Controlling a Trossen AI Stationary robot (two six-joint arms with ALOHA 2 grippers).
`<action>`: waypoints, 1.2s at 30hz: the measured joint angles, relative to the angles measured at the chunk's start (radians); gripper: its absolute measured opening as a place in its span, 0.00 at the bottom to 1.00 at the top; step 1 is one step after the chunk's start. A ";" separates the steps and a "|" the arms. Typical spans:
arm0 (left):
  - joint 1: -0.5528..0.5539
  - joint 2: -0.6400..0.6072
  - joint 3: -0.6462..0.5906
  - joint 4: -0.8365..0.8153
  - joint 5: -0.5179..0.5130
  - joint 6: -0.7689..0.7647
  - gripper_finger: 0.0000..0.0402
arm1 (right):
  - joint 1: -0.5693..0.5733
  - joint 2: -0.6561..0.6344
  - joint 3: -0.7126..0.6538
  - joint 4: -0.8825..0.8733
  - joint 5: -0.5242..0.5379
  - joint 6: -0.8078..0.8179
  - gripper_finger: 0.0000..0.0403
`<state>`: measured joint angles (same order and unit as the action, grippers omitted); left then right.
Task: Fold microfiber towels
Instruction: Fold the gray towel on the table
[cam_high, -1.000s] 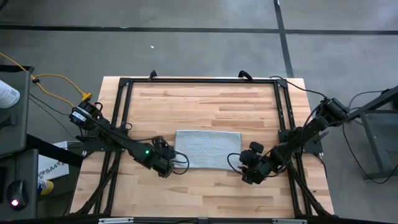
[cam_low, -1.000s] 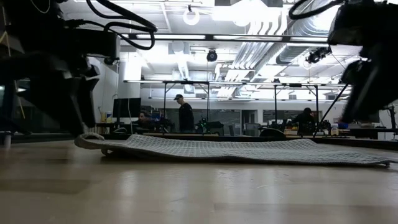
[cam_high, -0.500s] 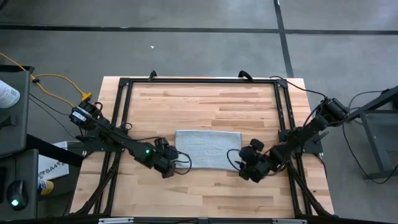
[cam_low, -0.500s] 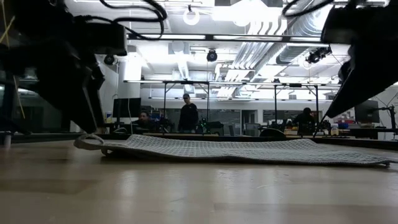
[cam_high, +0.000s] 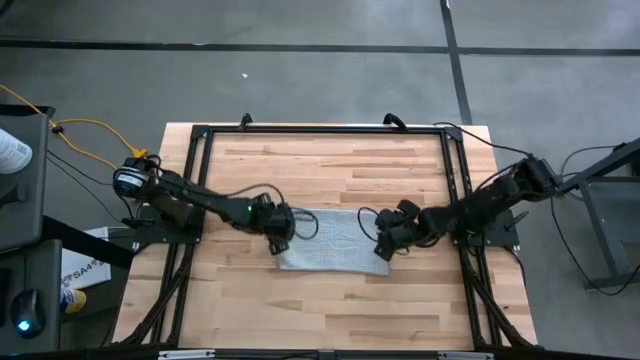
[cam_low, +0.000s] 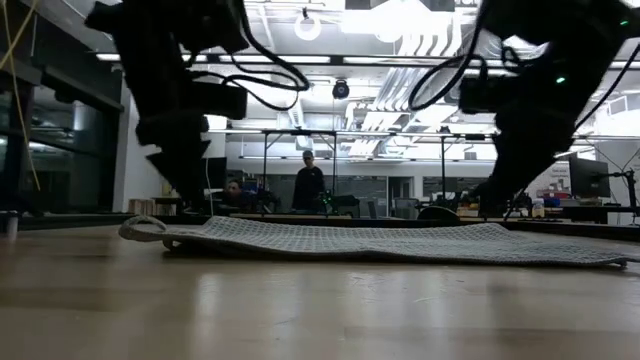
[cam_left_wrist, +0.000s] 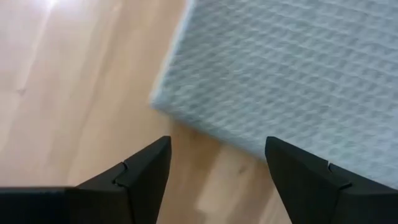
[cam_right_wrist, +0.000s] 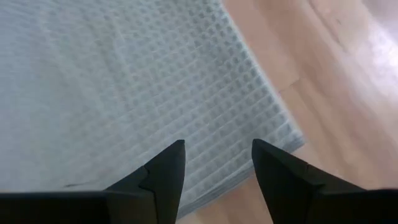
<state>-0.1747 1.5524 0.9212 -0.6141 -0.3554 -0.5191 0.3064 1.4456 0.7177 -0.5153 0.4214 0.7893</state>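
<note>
The light grey microfiber towel (cam_high: 335, 248) lies flat on the wooden table, folded to a rectangle, and shows as a low strip in the low view (cam_low: 380, 242). My left gripper (cam_high: 283, 226) is open over the towel's far left corner (cam_left_wrist: 163, 99), its fingers (cam_left_wrist: 217, 142) astride bare wood just off that corner. My right gripper (cam_high: 386, 238) is open over the towel's right edge, with its fingers (cam_right_wrist: 217, 143) above the weave near a corner (cam_right_wrist: 297, 140). Neither gripper holds anything.
A black metal frame (cam_high: 320, 130) runs round the tabletop, with cables at both arm bases. Bare wood lies on the far side (cam_high: 320, 170) and the near side (cam_high: 320, 310) of the towel. People stand in the room far behind the table (cam_low: 305, 185).
Both grippers have gone from the towel's near corners toward the table's far edge and now stand by its far corners. The left has gone only very slightly toward the right edge. The towel has stayed flat where it was.
</note>
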 joint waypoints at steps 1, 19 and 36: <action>0.020 -0.010 -0.001 0.005 0.009 0.024 0.64 | -0.020 0.000 0.000 0.001 -0.008 -0.028 0.45; 0.373 -0.121 0.000 0.097 0.394 0.438 0.64 | -0.502 -0.028 0.000 0.064 -0.475 -0.499 0.44; 0.580 -0.121 -0.179 0.303 0.706 0.549 0.64 | -0.640 -0.028 0.000 0.051 -0.584 -0.590 0.44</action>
<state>0.4058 1.4315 0.7418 -0.3108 0.3503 0.0303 -0.3337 1.4174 0.7174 -0.4646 -0.1626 0.1993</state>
